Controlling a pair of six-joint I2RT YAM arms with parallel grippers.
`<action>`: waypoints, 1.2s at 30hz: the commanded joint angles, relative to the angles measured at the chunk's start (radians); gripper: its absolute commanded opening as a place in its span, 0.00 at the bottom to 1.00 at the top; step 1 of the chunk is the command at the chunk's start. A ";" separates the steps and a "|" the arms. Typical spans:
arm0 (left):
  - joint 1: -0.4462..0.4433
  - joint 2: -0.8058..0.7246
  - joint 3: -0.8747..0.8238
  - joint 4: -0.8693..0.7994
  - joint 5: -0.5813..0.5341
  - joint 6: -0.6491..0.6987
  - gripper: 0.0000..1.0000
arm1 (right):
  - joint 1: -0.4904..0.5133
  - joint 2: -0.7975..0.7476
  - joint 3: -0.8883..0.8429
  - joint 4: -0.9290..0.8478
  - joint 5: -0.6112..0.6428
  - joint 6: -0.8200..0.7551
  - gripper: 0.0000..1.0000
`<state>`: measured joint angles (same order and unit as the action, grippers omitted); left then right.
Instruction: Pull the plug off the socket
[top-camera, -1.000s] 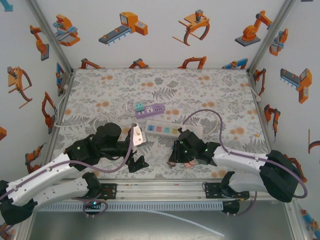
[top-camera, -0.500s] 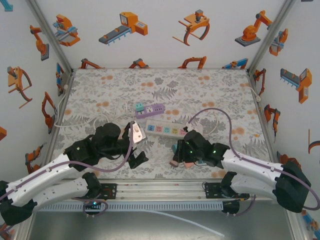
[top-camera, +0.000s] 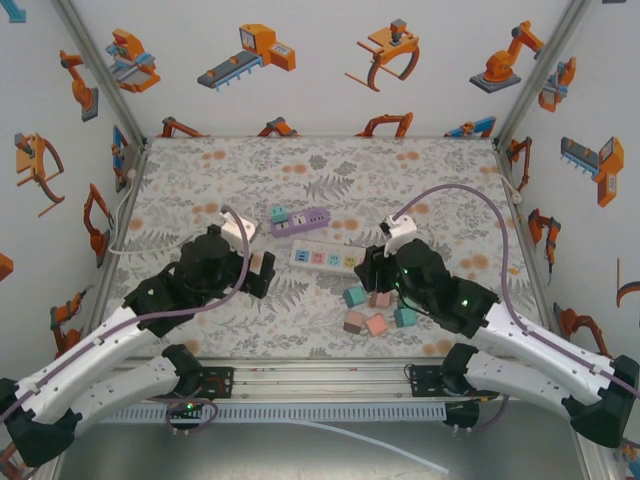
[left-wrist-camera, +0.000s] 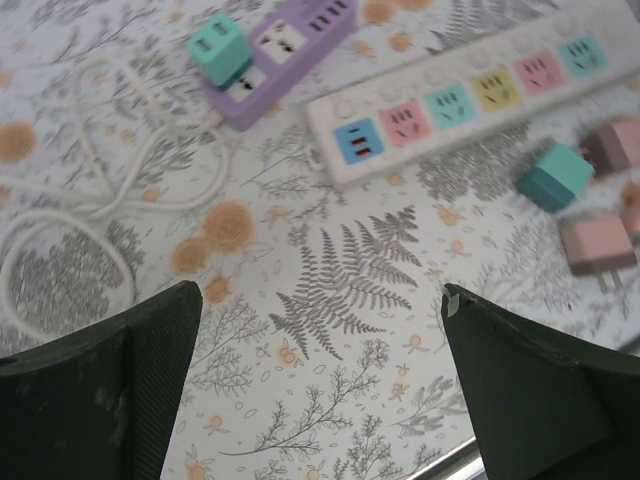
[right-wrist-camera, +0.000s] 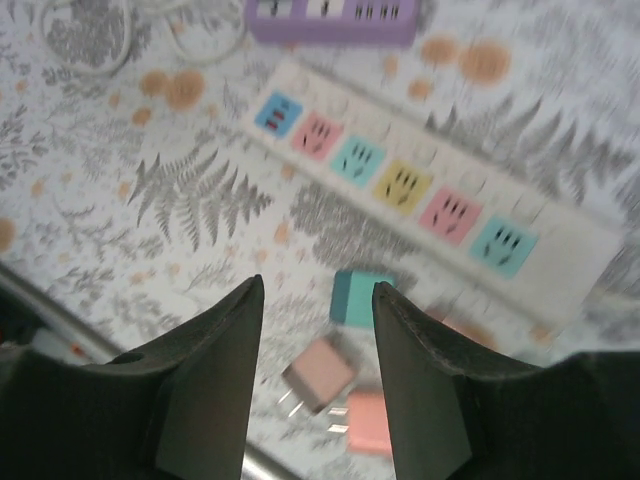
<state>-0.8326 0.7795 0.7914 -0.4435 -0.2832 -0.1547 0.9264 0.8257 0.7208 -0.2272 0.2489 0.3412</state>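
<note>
A teal plug (top-camera: 279, 215) (left-wrist-camera: 222, 48) sits in the left end of the purple socket strip (top-camera: 305, 220) (left-wrist-camera: 295, 35). In front of it lies a white socket strip (top-camera: 325, 258) (left-wrist-camera: 470, 95) (right-wrist-camera: 420, 200) with coloured outlets and nothing plugged in. My left gripper (top-camera: 262, 275) (left-wrist-camera: 320, 295) is open above bare cloth, a little nearer than both strips. Over the white strip's right end my right gripper (top-camera: 372, 268) (right-wrist-camera: 318, 283) is open with nothing between its fingers. The purple strip's near edge (right-wrist-camera: 335, 15) shows at the top of the right wrist view.
Several loose plugs lie near the front edge: a teal one (top-camera: 355, 296) (right-wrist-camera: 360, 297), a brownish pink one (top-camera: 354, 320) (right-wrist-camera: 320, 373), a pink one (top-camera: 376, 324). A white cable (left-wrist-camera: 100, 220) loops to the left of the purple strip. A metal rail (top-camera: 320, 378) borders the near edge.
My right gripper has opened and pulled up and back from the pile of loose plugs, which now lies uncovered. The left gripper has moved from the near edge toward the strips.
</note>
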 joint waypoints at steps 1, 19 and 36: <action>0.082 0.010 0.027 -0.041 -0.071 -0.222 0.97 | 0.006 0.018 0.012 0.247 0.007 -0.490 0.49; 0.582 0.380 0.127 0.084 0.361 -0.558 0.97 | -0.102 0.772 0.699 -0.291 -0.601 -1.236 0.76; 0.624 0.672 0.279 0.057 0.332 -0.483 0.98 | -0.201 1.482 1.460 -0.468 -0.816 -1.254 0.76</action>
<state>-0.2169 1.4296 1.0382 -0.4042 0.0559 -0.6567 0.7258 2.2498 2.0949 -0.6308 -0.5102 -0.9024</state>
